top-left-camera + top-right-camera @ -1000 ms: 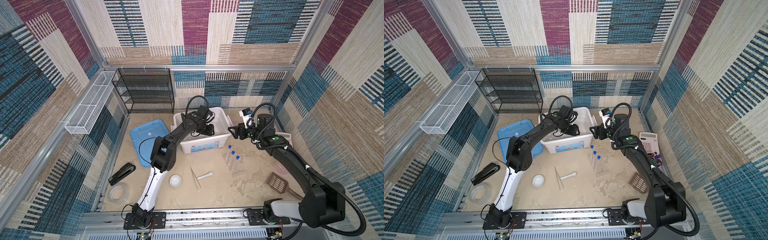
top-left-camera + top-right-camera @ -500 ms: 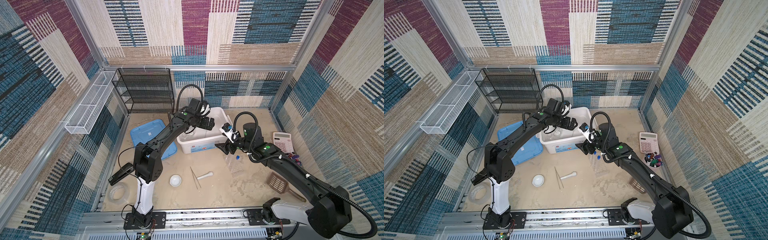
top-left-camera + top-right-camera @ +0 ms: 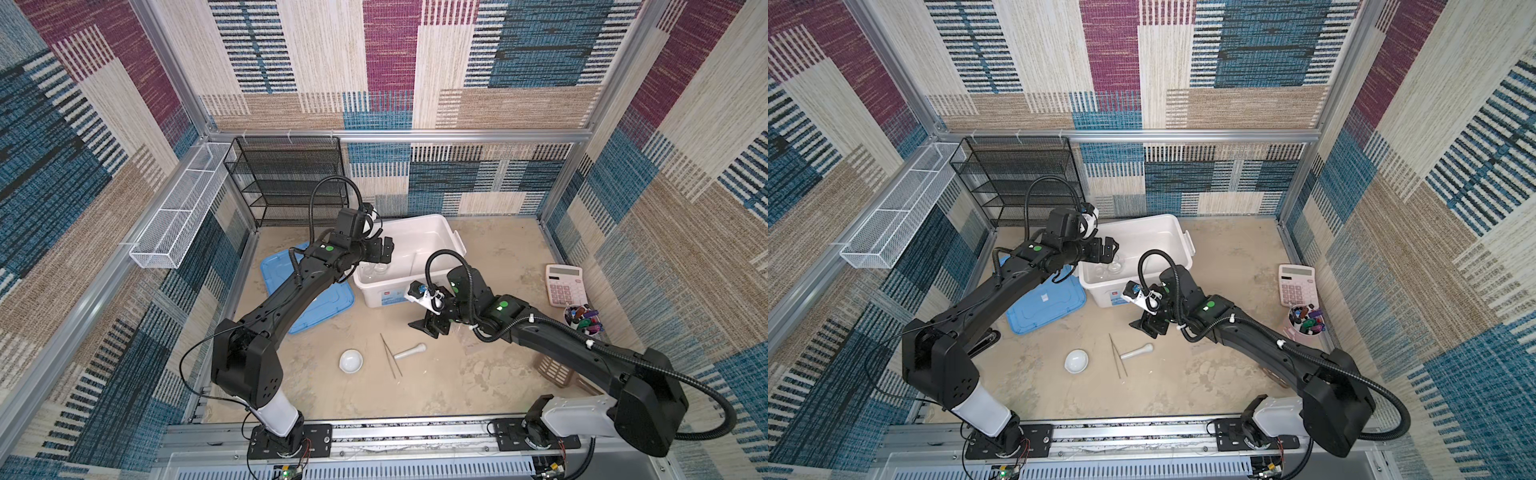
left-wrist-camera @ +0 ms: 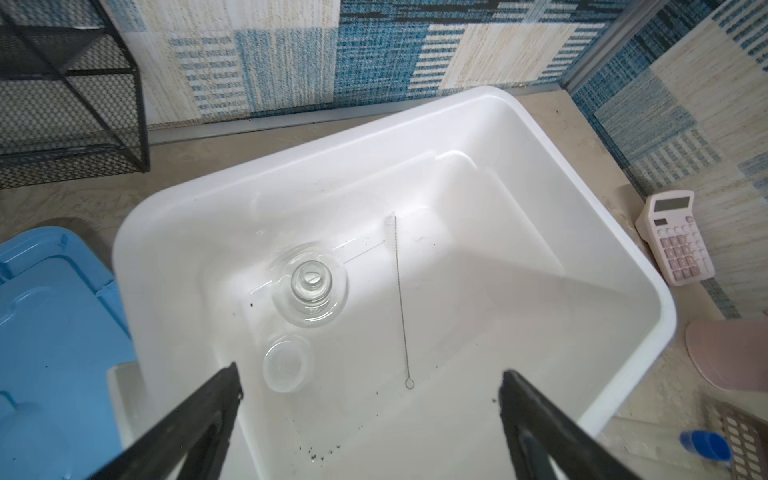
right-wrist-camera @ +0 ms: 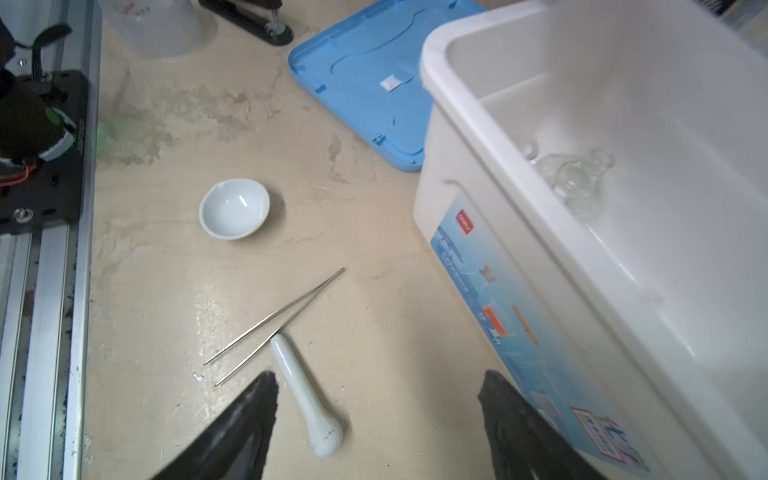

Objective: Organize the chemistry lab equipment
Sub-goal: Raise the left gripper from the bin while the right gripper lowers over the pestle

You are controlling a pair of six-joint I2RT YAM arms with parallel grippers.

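Note:
My left gripper (image 4: 370, 370) hangs open over the white bin (image 4: 540, 137), nothing between its fingers. In the bin lie a clear glass flask (image 4: 309, 286), a smaller dish (image 4: 286, 363) and the thin rod (image 4: 401, 299). My right gripper (image 5: 378, 374) is open well above the table in front of the bin, and the white pestle (image 5: 305, 399) lies just inside one fingertip. The metal tweezers (image 5: 276, 320) touch the pestle's thin end. The small white bowl (image 5: 235, 208) sits apart. Both top views show them: bowl (image 3: 351, 360), tweezers (image 3: 1117, 355), pestle (image 3: 410, 351). A blue-capped tube (image 4: 704, 445) lies beside the bin.
A blue lid (image 3: 324, 307) lies left of the bin under my left arm. A pink calculator (image 3: 564, 284) and a cup of markers (image 3: 582, 320) stand at the right wall, a brown scoop (image 3: 555, 370) under my right arm. A black wire shelf (image 3: 291, 178) stands at the back.
My left jaws opened wide over the bin and the arm drew back to the left. My right arm swung from the bin's right side forward and down toward the pestle.

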